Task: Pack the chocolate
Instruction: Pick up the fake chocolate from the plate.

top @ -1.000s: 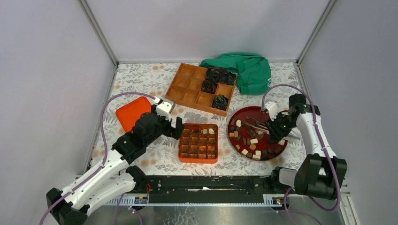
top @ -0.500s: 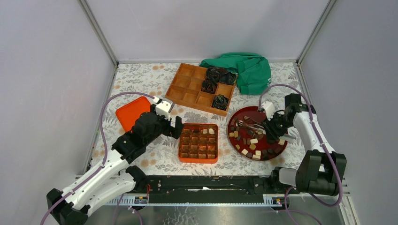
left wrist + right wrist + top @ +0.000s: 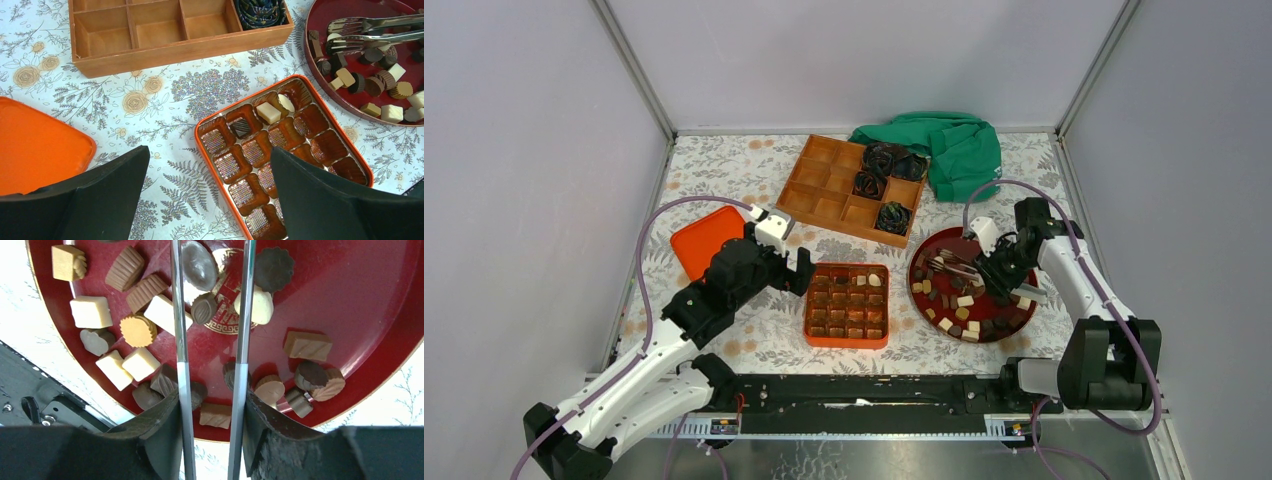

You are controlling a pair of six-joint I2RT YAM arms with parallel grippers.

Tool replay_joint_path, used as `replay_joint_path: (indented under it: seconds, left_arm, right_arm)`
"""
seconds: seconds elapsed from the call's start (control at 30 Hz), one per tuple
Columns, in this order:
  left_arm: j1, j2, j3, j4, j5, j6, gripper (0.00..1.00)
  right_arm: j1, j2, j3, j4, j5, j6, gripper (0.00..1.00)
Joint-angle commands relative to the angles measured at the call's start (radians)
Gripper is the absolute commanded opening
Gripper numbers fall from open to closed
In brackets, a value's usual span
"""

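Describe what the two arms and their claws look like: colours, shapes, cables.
Both the left arm and right arm have white links joined by bulky black joints. A purple cable loops from each wrist to its base, and a small white camera block sits at each wrist. The left claw and right claw have broad, matte black wedge-shaped fingers.

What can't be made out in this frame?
- Right wrist: tongs' tips, cut off by the top edge.
- Left wrist: box's near cells, behind the left gripper.
- Top view: which box cells are filled, too small.
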Motion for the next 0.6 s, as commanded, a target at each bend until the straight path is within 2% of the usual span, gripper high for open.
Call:
replay_joint_path:
  seconds: [0.0,0.43,0.57]
  left_arm:
    - [0.011,-0.003,-0.007,0.045,0.018,0.018,0.99]
    - [0.015,-0.006,-0.008,0.045,0.024,0.018,0.99]
    - [0.015,-0.007,-0.007,0.045,0.024,0.017,0.99]
  right_arm:
    - [0.006,-0.047,0.021,-0.01,0.061,0.006,0.47]
    - [0.005,-0.083,0.01,-0.024,0.06,0.008,0.41]
    - [0.005,-0.08,0.016,-0.027,0.06,0.013,0.3]
